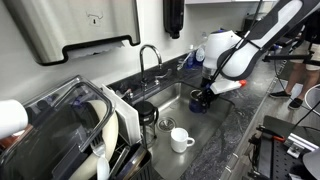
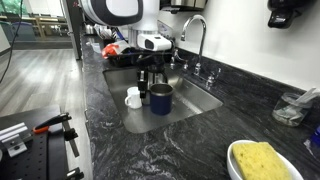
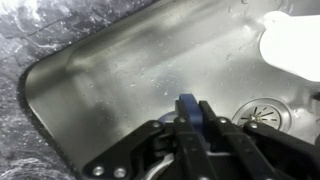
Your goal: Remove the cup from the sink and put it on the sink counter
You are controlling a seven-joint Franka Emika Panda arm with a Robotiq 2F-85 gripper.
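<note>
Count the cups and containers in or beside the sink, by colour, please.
dark blue cup: 1
white mug: 1
black container: 1
Total: 3

The dark speckled stone counter (image 1: 235, 140) wraps around a steel sink (image 1: 172, 103) set into it. A white mug (image 1: 181, 139) stands in the sink, on the floor of the basin. A dish rack (image 1: 70, 130) sits at one end. The faucet (image 1: 150, 58) rises behind the sink. In an exterior view a white dish (image 2: 233, 158) holding something yellow rests on the counter.
</note>
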